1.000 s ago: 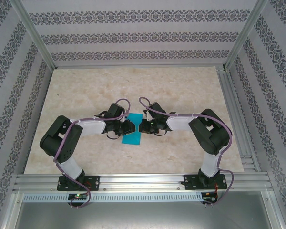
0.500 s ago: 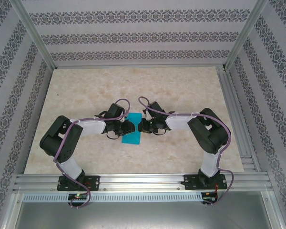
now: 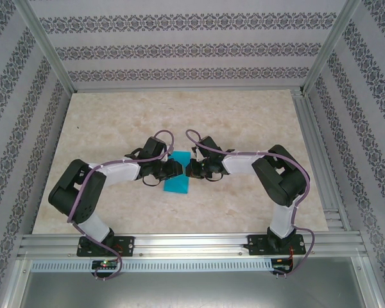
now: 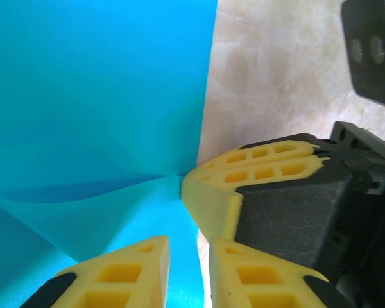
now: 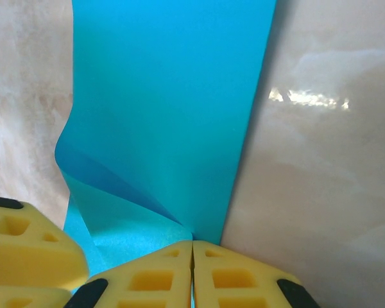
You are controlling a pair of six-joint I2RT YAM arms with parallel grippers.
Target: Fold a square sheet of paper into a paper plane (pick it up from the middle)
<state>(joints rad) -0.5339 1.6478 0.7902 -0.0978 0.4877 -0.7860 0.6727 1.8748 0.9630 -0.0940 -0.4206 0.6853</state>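
Top external view: the thin turquoise-blue square sheet of paper (image 3: 178, 185) lies at the centre of the frame on the beige marble-patterned tabletop (image 3: 244, 122). It is doubled into a narrow strip running up and down the frame. The left gripper (image 3: 174, 168) and the right gripper (image 3: 191, 168) meet over its middle, one from each side.

Right wrist view: the right gripper (image 5: 192, 247), at bottom centre, has its yellow ribbed fingers (image 5: 244, 279) pressed together on the right-hand edge of the strip. A loose flap bulges up to the left of the pinch point.

Left wrist view: the left gripper (image 4: 189, 250), at the bottom of the frame, has its fingers parted by a narrow gap. The paper edge runs down into that gap, and no pinch is evident (paper this thin would need the pads touching). The right gripper (image 4: 196, 183) sits at centre right, touching the same edge.

Procedure, as judged: the step in hand appears to be taking hold of the sheet at its middle.
1. Close the left fingers on the midline, opposite the right pinch.
2. Raise both grippers level and together.
3. Do not draw them apart, because the paper may tear or the layers may slip.

Arm pose: both elbows are set outward. The forearms converge toward the frame centre in a near mirror image, with the wrists low over the tabletop.
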